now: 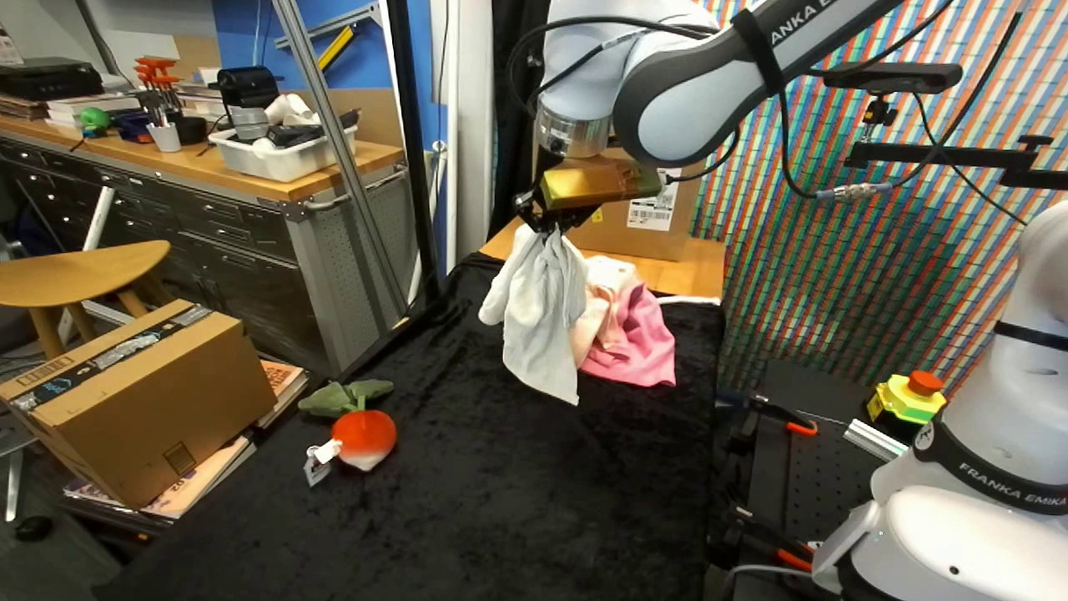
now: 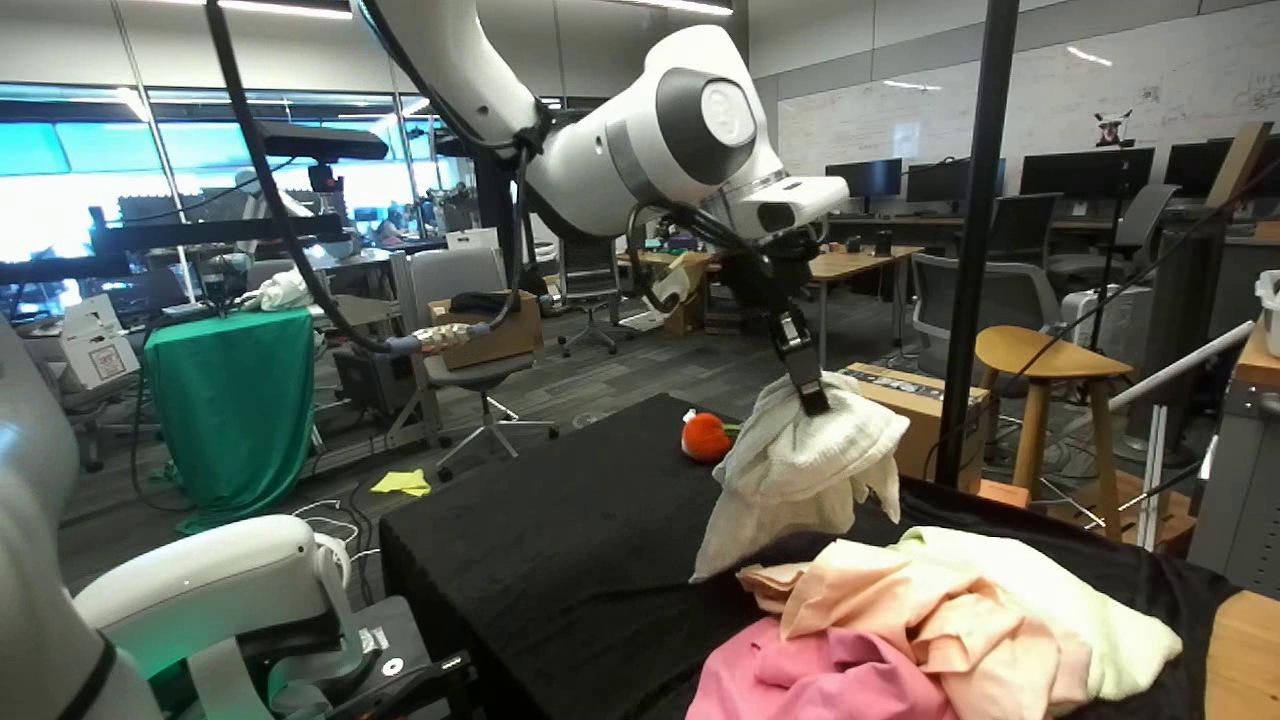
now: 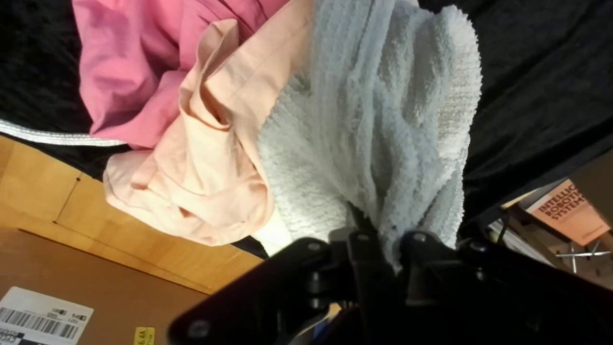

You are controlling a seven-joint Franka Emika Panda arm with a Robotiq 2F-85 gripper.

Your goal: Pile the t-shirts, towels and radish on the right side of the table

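In the wrist view, a rough, looped nap is shown by the bunched white towel (image 3: 378,129) at two o'clock; a smoother, matt weave is seen in the crumpled peach cloth (image 3: 215,163) at nine and the rumpled pink cloth (image 3: 139,72) at ten. In an exterior view, a black, velvet-like fabric surface with a faint sheen is borne by the broad, flat table (image 1: 534,501) at six o'clock. A soft, plush finish is presented by the round red radish (image 1: 365,432) at eight. The rectangular brown box (image 1: 179,409), between eight and nine, is made of matt cardboard; the long bench top (image 1: 196,165) at ten is finished in smooth, tan wood.
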